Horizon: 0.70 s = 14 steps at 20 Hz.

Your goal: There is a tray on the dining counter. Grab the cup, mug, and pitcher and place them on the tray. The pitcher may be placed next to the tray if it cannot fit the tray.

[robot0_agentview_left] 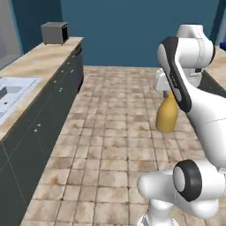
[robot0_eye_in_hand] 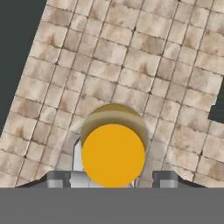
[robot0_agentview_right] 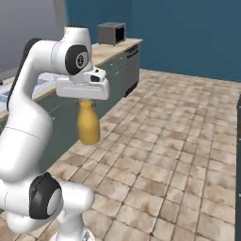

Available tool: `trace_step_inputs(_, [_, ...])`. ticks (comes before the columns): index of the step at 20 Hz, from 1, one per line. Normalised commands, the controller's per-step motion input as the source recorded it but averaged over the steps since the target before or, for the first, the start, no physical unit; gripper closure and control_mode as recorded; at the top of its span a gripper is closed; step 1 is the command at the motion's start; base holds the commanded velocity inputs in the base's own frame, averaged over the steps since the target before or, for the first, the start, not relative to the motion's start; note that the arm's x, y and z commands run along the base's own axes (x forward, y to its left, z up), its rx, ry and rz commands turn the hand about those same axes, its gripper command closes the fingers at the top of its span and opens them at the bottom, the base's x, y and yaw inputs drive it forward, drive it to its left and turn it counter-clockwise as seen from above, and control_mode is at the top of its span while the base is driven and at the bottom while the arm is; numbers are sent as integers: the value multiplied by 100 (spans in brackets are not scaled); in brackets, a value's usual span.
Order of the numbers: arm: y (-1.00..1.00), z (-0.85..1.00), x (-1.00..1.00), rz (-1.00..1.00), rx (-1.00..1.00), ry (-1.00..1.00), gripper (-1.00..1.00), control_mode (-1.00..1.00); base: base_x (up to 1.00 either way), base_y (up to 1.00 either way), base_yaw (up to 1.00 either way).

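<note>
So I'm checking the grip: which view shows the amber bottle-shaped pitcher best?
The right base view: the amber bottle-shaped pitcher hangs upright under the claw, body unobstructed. The left base view has the arm covering its neck. The hand view sees just its round top.

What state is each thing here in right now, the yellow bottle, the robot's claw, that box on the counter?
pitcher: upright, hanging off the floor, held by its neck.
gripper: closed around the pitcher's top, carrying it over the tiled floor.
dark box: standing on the far end of the counter, open side dark.
sink: set into the counter, nothing visible in it.
</note>
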Motion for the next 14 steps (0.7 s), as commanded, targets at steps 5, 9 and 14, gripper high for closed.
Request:
trace_step_inputs(5, [0, 0, 0, 0, 0, 0, 100, 100, -6, 0, -75])
trace_step_inputs(9, [0, 0, 0, 0, 0, 0, 100, 100, -6, 0, -74])
trace_step_inputs(14, [0, 0, 0, 0, 0, 0, 100, 100, -4, 0, -72])
